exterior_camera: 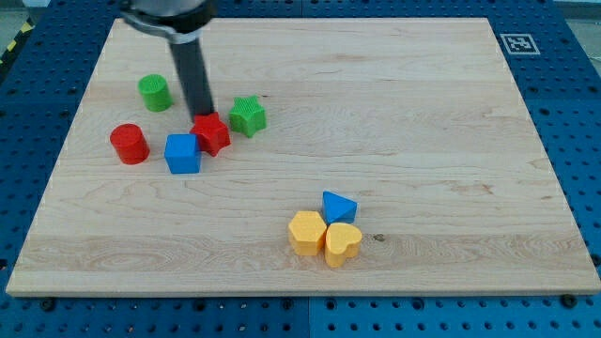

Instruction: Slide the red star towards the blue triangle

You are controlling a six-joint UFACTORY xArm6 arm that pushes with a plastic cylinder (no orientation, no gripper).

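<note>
Nearest the table's bottom edge, a little right of its middle, sits a tight cluster: a yellow heart [343, 243] touching a yellow hexagon-like block [307, 232] on its left, with the blue triangle [338, 206] just above them, touching both.

Well apart from that cluster, up in the left part of the table [423, 141], lies the red star [212, 133]. My tip [201, 116] stands at the star's upper-left edge, touching it or all but touching it, on the side facing the table's top-left corner; the blue triangle lies on the star's opposite side, down toward the bottom-right. I carry no fingers, only this straight dark rod, so nothing is clenched or grasped: the rod merely stands against the star.

A blue cube [183, 153] sits just beside the star on its lower left, seemingly touching it. A green star [248, 115] lies near the red star's upper right, with a narrow gap between them. A red cylinder [129, 144] stands left of the blue cube, near the table's left edge. A green cylinder [155, 93] stands above it, left of the rod, toward the top-left corner.
</note>
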